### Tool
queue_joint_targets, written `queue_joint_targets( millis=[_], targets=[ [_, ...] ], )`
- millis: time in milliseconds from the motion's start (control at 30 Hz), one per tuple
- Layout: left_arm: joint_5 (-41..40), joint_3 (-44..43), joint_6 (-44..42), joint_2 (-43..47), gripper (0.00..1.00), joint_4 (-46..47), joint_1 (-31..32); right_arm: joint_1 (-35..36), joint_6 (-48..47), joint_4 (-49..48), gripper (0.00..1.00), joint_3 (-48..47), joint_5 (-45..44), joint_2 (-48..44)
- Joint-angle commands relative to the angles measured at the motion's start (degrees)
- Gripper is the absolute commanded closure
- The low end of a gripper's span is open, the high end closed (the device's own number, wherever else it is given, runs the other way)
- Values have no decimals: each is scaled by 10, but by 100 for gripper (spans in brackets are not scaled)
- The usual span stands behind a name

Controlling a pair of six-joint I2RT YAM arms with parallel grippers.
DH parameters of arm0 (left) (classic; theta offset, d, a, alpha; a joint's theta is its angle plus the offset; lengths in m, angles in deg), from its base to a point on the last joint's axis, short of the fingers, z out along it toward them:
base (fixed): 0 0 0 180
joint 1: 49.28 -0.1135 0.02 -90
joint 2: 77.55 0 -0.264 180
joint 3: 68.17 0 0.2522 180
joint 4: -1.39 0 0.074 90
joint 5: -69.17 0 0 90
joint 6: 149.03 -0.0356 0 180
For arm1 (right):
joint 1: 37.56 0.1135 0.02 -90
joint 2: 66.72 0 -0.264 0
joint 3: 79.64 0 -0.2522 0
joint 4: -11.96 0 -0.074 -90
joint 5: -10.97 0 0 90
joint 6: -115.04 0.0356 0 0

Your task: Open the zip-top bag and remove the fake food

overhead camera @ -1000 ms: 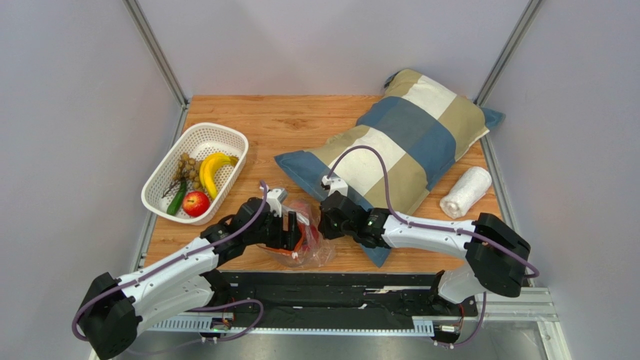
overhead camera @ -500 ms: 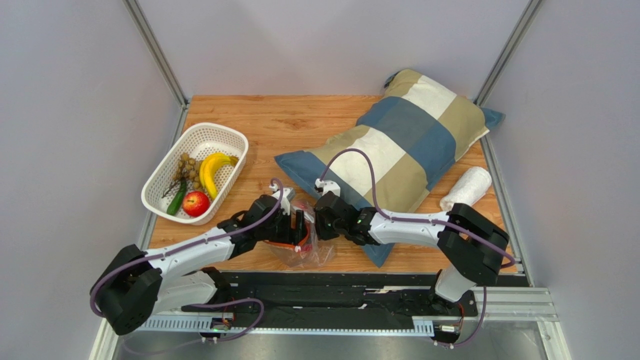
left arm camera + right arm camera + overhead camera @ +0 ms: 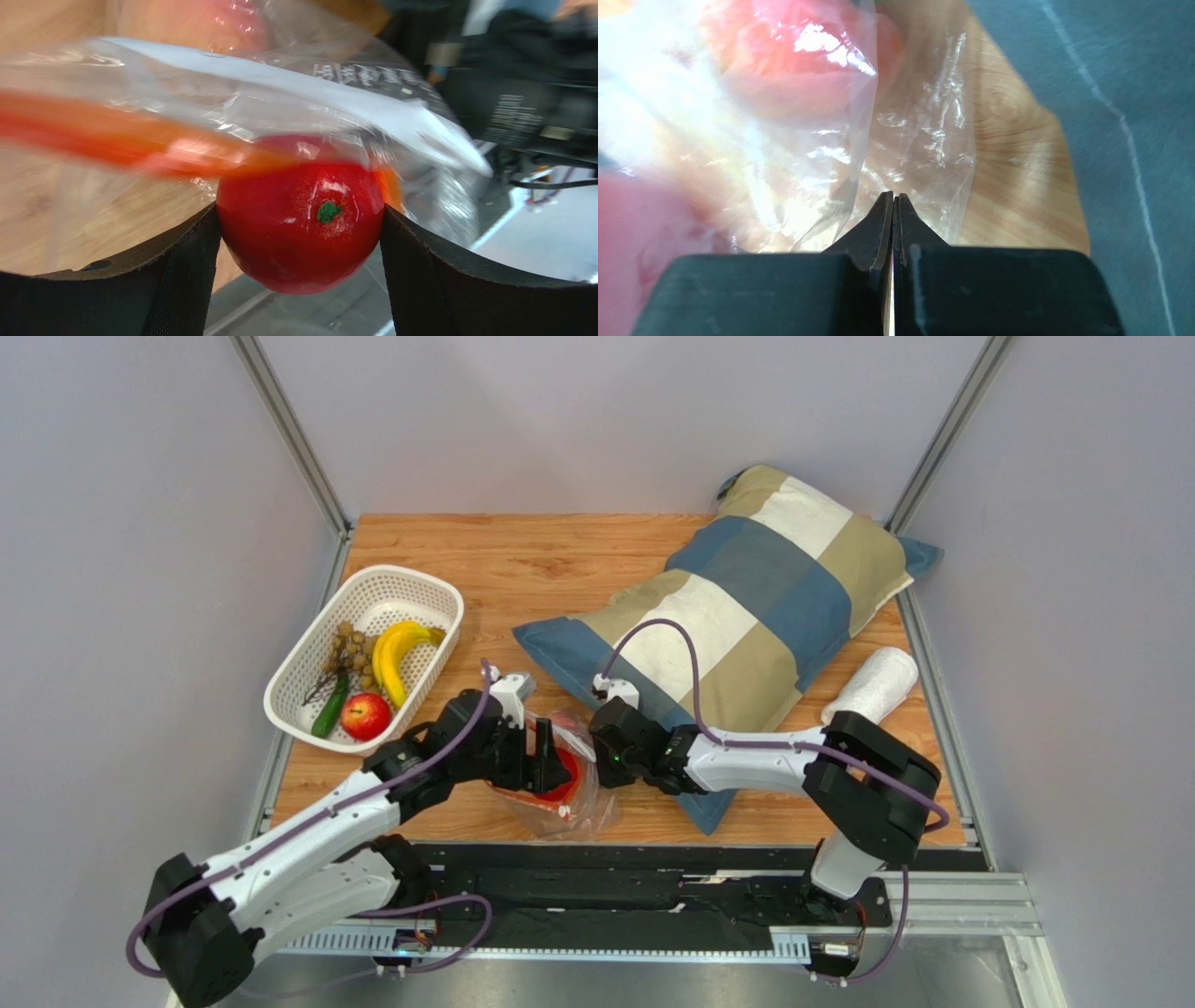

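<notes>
My left gripper [image 3: 300,217] is shut on a red apple [image 3: 281,245] with a green stem spot, in the mouth of the clear zip-top bag [image 3: 210,91]. The bag's orange-red zipper strip [image 3: 105,133] and white label [image 3: 351,73] lie right by the apple. In the top view the left gripper [image 3: 547,756] holds the apple [image 3: 563,772] at the bag [image 3: 582,805] near the table's front edge. My right gripper [image 3: 894,204] is shut on the bag's clear plastic [image 3: 913,140]. A blurred pinkish-red fruit [image 3: 801,63] shows inside the bag.
A white mesh basket [image 3: 415,591] at the left holds a banana [image 3: 397,655], grapes [image 3: 347,651], a green vegetable [image 3: 331,709] and a red apple [image 3: 366,714]. A checked pillow [image 3: 758,602] lies at the right, close to the right arm. A white towel roll [image 3: 870,693] lies beside it.
The left gripper pushed right into the bag's mouth, then drew back a little to the left; a red apple now shows between its fingers. The right gripper has kept its hold.
</notes>
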Motion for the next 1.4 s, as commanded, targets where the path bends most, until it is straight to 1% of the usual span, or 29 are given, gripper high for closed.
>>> queue_joint_targets(
  millis=[0, 33, 67, 100, 167, 300, 333, 400, 433, 467, 533, 567, 667, 700, 733, 800, 833, 867, 900, 967, 1000, 1100, 1167, 1200, 1233, 1267, 1300, 1333, 1367],
  targets=[
    [-7, -52, 72, 54, 100, -133, 2, -9, 14, -14, 100, 0, -9, 22],
    [-42, -82, 111, 61, 100, -160, 2, -12, 14, -14, 100, 2, -9, 21],
    [-67, -101, 127, 73, 100, -233, 2, -13, 14, -14, 100, 3, -9, 19],
    [-88, -122, 136, 83, 100, -263, 2, -13, 14, -12, 100, 5, -10, 15],
    [-174, -170, 144, 119, 100, -323, 3, -12, 13, -9, 100, 6, -11, 2],
    [-357, -236, 135, 154, 100, -370, 1, -15, 10, 1, 100, 2, -5, -17],
    [-430, -262, 141, 141, 100, -384, -3, -13, 9, 3, 100, 1, -5, -23],
    [-480, -287, 148, 117, 100, -388, -26, -13, 7, 8, 100, -1, -4, -37],
    [-496, -299, 129, 89, 100, -365, -42, -13, 6, 9, 100, -1, -3, -42],
    [-501, -305, 121, 74, 100, -352, -84, -13, 5, 10, 100, -2, -4, -52],
    [-484, -309, 105, 33, 100, -308, -129, -13, 4, 15, 100, -3, -4, -63],
    [-474, -308, 93, 21, 100, -284, -178, -13, 0, 17, 100, -4, -4, -73],
    [-468, -298, 59, -30, 100, -189, -233, -13, 0, 24, 100, -4, -5, -86],
    [-458, -300, 48, -46, 100, -168, -273, -12, 0, 25, 100, -3, -3, -93],
    [-448, -305, 23, -84, 100, -124, -286, -12, 1, 24, 100, -2, -3, -96],
    [-465, -318, 10, -130, 100, -107, -313, -12, 1, 23, 100, -1, 0, -104],
    [-455, -326, -20, -168, 100, -70, -321, -11, 2, 23, 100, 0, -1, -107],
    [-438, -325, -39, -189, 100, -41, -332, -11, 1, 25, 100, 1, -2, -110],
    [-377, -337, -47, -212, 100, -24, -360, -10, 0, 26, 100, 2, -2, -117],
    [-300, -369, -36, -292, 100, -51, -398, -10, -1, 31, 100, 3, -2, -124],
    [-236, -397, -32, -342, 100, -76, -423, -9, -3, 33, 100, 3, -4, -126],
    [-178, -420, -42, -403, 100, -83, -444, -9, -3, 39, 100, 9, -8, -142],
    [-179, -419, -32, -413, 100, -92, -453, -9, -2, 42, 100, 10, -9, -152],
    [-180, -412, -23, -415, 95, -92, -455, -9, -1, 43, 100, 10, -9, -154],
    [-184, -412, -21, -414, 79, -96, -457, -9, -2, 42, 100, 9, -9, -158],
    [-191, -416, -17, -415, 48, -107, -457, -9, -3, 44, 100, 7, -6, -159],
    [-207, -425, -8, -415, 34, -133, -457, -9, -4, 46, 100, 5, -6, -159],
    [-215, -428, -4, -412, 15, -145, -456, -9, -8, 48, 100, 1, -5, -158],
    [-227, -435, 3, -410, 5, -156, -456, -9, -9, 55, 100, -7, -4, -155]
  ],
)
